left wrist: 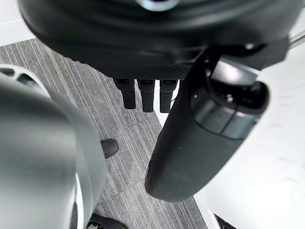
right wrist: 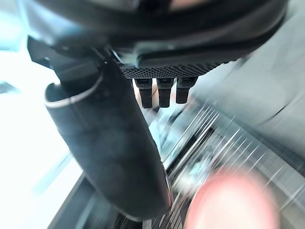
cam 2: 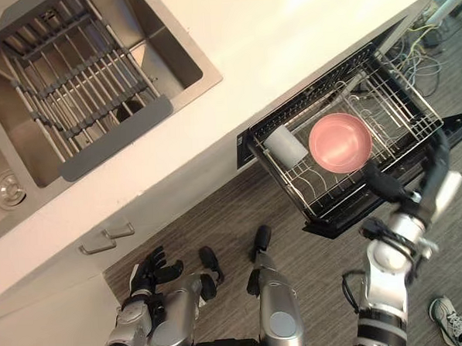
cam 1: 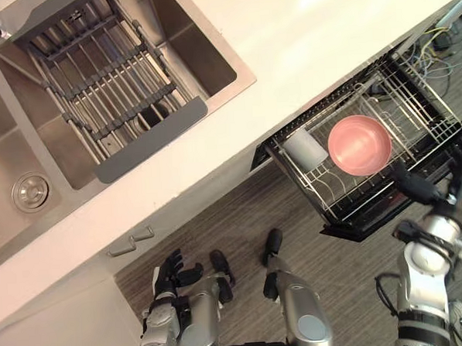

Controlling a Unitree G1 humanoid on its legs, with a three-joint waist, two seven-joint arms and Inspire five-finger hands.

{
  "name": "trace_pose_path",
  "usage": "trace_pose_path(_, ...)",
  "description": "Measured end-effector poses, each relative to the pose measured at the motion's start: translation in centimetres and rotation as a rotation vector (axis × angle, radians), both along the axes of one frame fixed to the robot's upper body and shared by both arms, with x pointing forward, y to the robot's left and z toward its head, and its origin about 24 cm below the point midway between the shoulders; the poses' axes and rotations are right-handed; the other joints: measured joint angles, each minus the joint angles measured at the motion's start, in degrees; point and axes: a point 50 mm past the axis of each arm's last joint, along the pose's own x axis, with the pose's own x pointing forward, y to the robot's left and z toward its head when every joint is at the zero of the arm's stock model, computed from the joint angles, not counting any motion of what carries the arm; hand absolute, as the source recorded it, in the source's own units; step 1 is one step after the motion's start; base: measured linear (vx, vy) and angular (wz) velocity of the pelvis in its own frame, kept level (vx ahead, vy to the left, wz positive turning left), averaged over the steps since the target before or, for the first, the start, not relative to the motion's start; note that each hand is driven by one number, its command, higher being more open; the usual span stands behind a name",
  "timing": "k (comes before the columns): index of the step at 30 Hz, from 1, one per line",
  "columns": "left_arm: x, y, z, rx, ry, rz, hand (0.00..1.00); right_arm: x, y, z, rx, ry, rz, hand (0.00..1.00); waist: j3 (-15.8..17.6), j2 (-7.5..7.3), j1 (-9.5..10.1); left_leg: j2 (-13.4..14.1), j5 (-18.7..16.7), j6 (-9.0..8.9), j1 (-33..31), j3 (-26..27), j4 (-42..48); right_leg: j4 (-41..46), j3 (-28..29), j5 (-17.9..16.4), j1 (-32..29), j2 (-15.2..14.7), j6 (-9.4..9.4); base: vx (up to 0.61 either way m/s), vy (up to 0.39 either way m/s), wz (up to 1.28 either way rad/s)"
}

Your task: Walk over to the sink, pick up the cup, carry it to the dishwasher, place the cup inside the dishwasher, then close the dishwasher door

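Left eye view: the cup (cam 1: 303, 148) already lies on its side in the pulled-out dishwasher rack (cam 1: 425, 101), well to the left of the right hand (cam 1: 460, 180). A pink bowl (cam 1: 359, 144) sits between cup and hand, just beside the cup. The right hand hovers at the rack's outer edge, fingers stretched and holding nothing. The dishwasher door (cam 1: 350, 227) is down beneath the rack. The left hand (cam 1: 172, 271) hangs low by the cabinet front, fingers loosely spread and empty. Far from both hands, the sink (cam 1: 209, 58) holds a grey drying rack (cam 1: 110, 86).

Right eye view: same layout, with the cup and the bowl as the rack's load.

Left wrist view: the left hand is relaxed over grey floor, nothing in its grasp.

Right wrist view: straight fingers and thumb grip nothing. The bowl and rack wires show blurred just beyond the fingertips.

Judging from this, fetching and placing are done. What remains is pushing the rack in and closing the door.
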Motion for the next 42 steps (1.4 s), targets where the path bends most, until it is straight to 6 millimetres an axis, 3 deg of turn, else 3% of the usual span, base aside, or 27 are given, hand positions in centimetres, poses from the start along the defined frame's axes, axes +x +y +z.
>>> trace_pose_path(2,-0.3,0.0,-0.2,-0.001,0.015,0.000,0.90,-2.2,-1.2,-3.5,0.137,0.085,-0.089,0.90,-0.4,-0.08,-0.24,-0.2,0.1,0.04,1.5,0.1,-0.5,0.2,0.1,-0.5,1.1,0.0,0.34,0.08,0.056,-0.03)
trace_pose_path(5,-0.3,-0.1,-0.2,-0.008,0.017,-0.005,0.90,-3.6,-1.0,-7.2,0.320,0.146,-0.126,0.90,-1.6,0.10,-0.10,-0.4,0.1,0.02,2.2,0.1,-1.1,0.9,0.2,-1.1,1.2,-0.3,0.55,0.04,0.047,-0.01)
trace_pose_path(8,-0.3,-0.1,-0.2,-0.013,0.017,-0.013,0.90,-3.7,-0.3,-8.7,0.444,0.133,-0.108,0.90,-2.0,0.50,0.16,-0.4,0.1,-0.01,2.7,0.1,-1.2,2.4,0.1,-2.0,1.1,-0.7,0.64,0.00,0.012,0.01)
trace_pose_path(14,-0.5,0.1,-0.2,-0.010,0.017,-0.019,0.90,1.2,1.5,-9.1,0.621,0.058,0.078,0.90,-1.9,1.19,1.72,-1.0,1.0,-0.06,0.4,-0.9,-1.2,4.2,-0.6,-2.4,-1.5,-1.6,0.53,-0.03,0.012,0.08)
trace_pose_path(18,-1.1,0.1,-0.6,-0.017,0.036,-0.024,0.90,3.1,0.8,-8.1,0.628,0.035,0.112,0.90,-1.4,2.23,2.23,-1.5,1.8,0.49,-1.4,-2.3,-1.0,4.5,-1.8,-2.1,-2.6,-2.3,0.42,-0.04,0.030,0.19)
trace_pose_path(21,-0.9,0.1,-0.4,-0.016,0.021,-0.026,0.90,5.5,0.3,-5.8,0.553,0.021,0.193,0.90,-0.9,3.21,2.71,-1.9,2.1,0.51,-3.0,-3.4,-0.7,4.3,-2.9,-1.6,-3.3,-2.7,0.40,-0.05,0.039,0.20)
trace_pose_path(25,-0.8,-0.1,-0.4,-0.017,0.017,-0.035,0.90,9.8,1.4,-2.0,0.463,-0.014,0.332,0.90,-0.4,5.29,3.49,-2.1,2.6,0.95,-5.0,-5.8,0.0,3.4,-5.1,-1.2,-3.3,-2.8,0.36,-0.05,0.022,0.26)
trace_pose_path(29,-0.4,-0.5,-0.2,-0.022,0.000,-0.047,0.90,13.1,2.2,2.3,0.404,-0.078,0.412,0.90,0.3,7.12,5.64,-2.1,3.7,0.97,-6.8,-7.9,0.0,2.3,-7.4,-0.5,-3.4,-2.5,-0.29,-0.02,0.006,0.27)
trace_pose_path(34,0.0,-0.7,0.1,-0.025,-0.021,-0.053,0.90,15.9,3.0,6.2,0.265,-0.021,0.485,0.90,0.5,7.52,7.57,-2.1,5.2,0.99,-8.3,-11.2,0.0,1.6,-9.2,-0.3,-3.4,-1.9,-0.98,0.03,0.001,0.23)
trace_pose_path(42,1.0,-1.0,0.9,-0.026,-0.072,-0.059,0.90,15.6,2.4,5.1,0.066,0.232,0.448,0.90,1.2,6.47,7.81,-2.1,5.2,0.68,-6.3,-13.4,0.0,1.1,-8.6,-0.8,-0.1,-1.3,-0.64,0.02,0.043,0.12)
